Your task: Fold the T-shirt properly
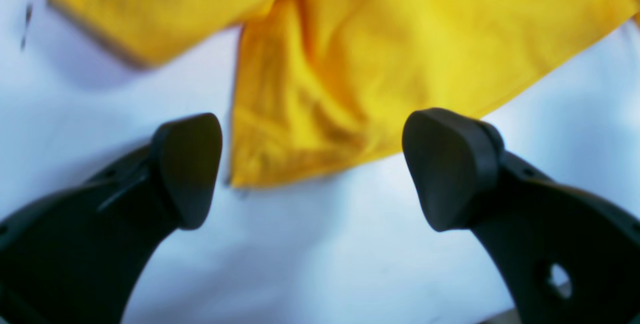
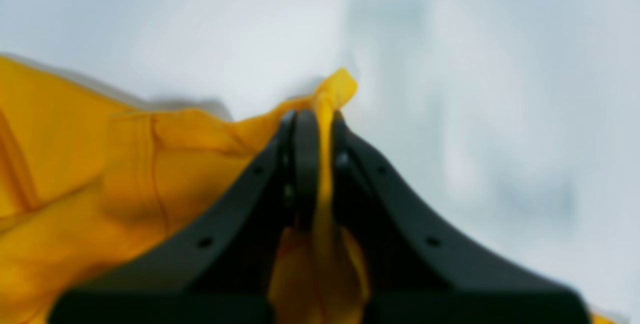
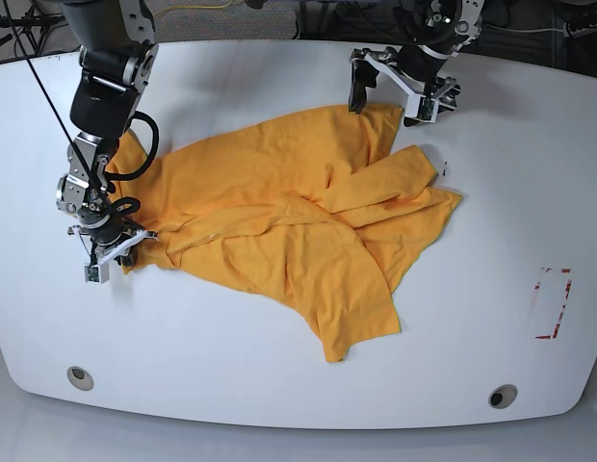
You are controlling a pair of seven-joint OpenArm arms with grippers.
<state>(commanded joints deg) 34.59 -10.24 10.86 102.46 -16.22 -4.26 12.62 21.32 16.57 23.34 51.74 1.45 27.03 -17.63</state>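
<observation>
We see the crumpled orange-yellow cloth T-shirt mid-table. Right gripper, arm reaching down near the left edge, pinches its corner; left gripper hovers spread wide at the far edge.

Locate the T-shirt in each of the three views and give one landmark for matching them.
Left wrist: the T-shirt fills the upper half, beyond the open left claw.
Right wrist: it lies left and centre, an edge pinched in the shut right claw.
Base: it sprawls crumpled across the table's middle.
Shared landmark: the white table under the cloth.
</observation>
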